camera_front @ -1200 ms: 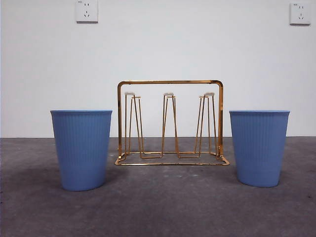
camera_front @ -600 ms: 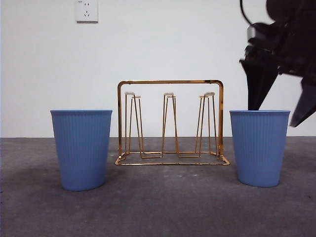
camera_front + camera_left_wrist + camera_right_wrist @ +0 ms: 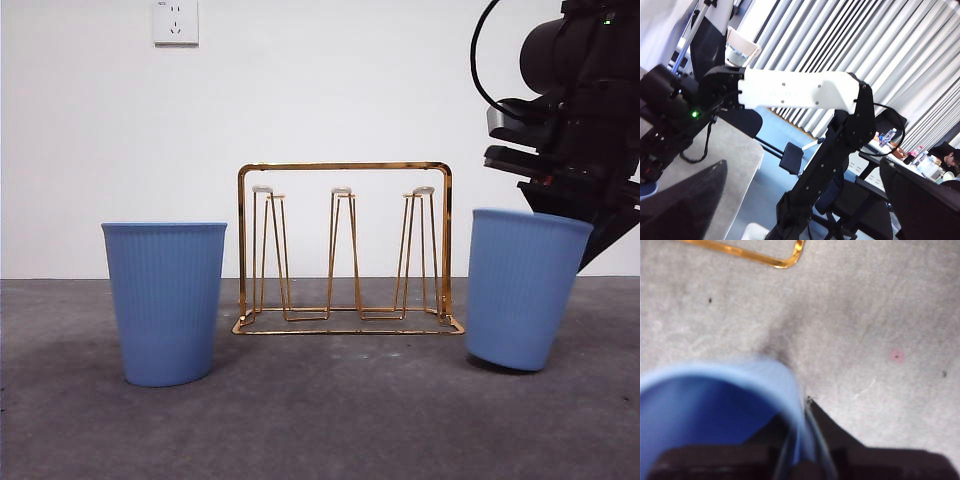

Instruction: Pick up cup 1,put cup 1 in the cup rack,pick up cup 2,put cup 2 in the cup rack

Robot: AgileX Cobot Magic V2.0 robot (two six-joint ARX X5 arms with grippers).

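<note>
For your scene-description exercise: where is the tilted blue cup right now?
In the front view the tilted blue cup is on the right, just beside the gold cup rack, with the right gripper clamped on its rim; the other blue cup stands upright left of the rack.

Grey matte bench (image 3: 330, 420), speckled. On it: gold wire cup rack (image 3: 345, 250) at centre back, upright blue ribbed cup (image 3: 166, 302) to its left, second blue cup (image 3: 520, 290) to its right, tilted, base edge touching the bench.
</note>
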